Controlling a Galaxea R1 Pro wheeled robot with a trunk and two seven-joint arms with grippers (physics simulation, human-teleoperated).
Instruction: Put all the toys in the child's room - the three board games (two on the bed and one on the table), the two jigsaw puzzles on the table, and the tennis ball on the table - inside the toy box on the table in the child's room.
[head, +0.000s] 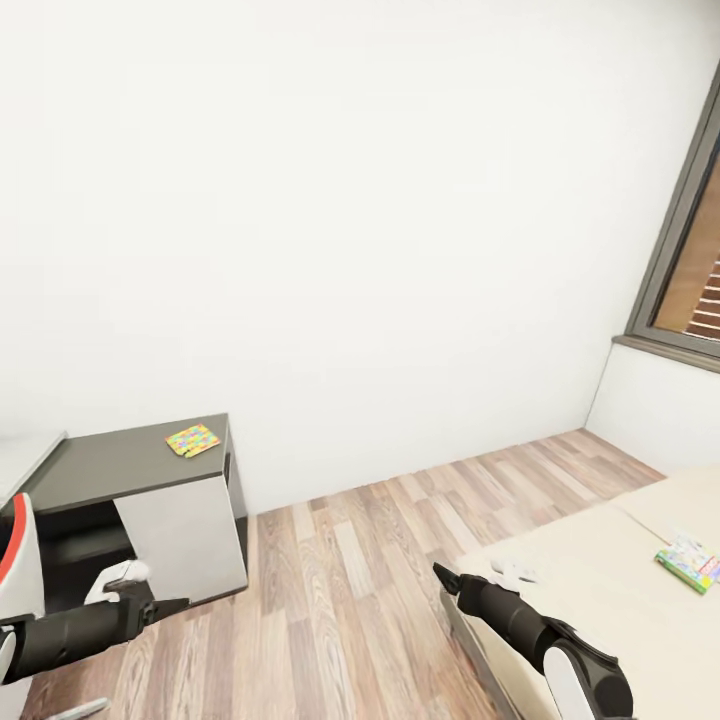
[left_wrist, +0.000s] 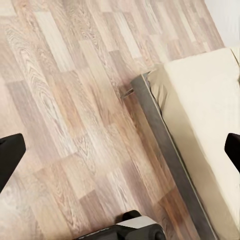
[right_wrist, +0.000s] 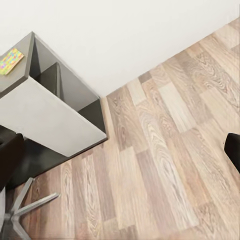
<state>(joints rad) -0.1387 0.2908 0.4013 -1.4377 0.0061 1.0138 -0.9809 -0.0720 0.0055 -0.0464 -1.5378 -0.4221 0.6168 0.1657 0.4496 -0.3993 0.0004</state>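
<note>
**A:** Up at the head camera first: what lies where?

**B:** At eight o'clock stands a dark-grey side worktop (head: 120, 465), and on its far corner lies the multicoloured jigsaw puzzle (head: 192, 439). At four o'clock the bed (head: 600, 590) comes in, with a green-edged board game (head: 690, 562) flat on its cover near the frame edge. A sliver of the pale table (head: 25, 460) shows at nine o'clock. At two o'clock is the window (head: 690, 250); wood floor (head: 370, 560) runs through the middle.

**A:** And the arms?

**B:** The left tool (head: 150, 608) hangs low at seven o'clock, the right tool (head: 447, 578) at five o'clock, just beside the bed's corner. Neither carries anything that I can see.

**A:** Left wrist?

**B:** Floor (left_wrist: 75, 100), and the bed's dark frame (left_wrist: 165, 145) running diagonally with beige cover (left_wrist: 205, 115) beyond. Dark fingertips (left_wrist: 10, 155) sit at opposite edges, so that tool is spread wide with nothing between.

**A:** Right wrist?

**B:** The side worktop (right_wrist: 25, 75) from above, the puzzle (right_wrist: 11, 60) on its corner, floor (right_wrist: 165, 150) elsewhere. Its fingertips (right_wrist: 232, 150) likewise stand far apart, empty.

**A:** Progress?

**B:** I judge it unfinished: a board game on the bed and a puzzle lying out both have yet to go in the toy box
</note>
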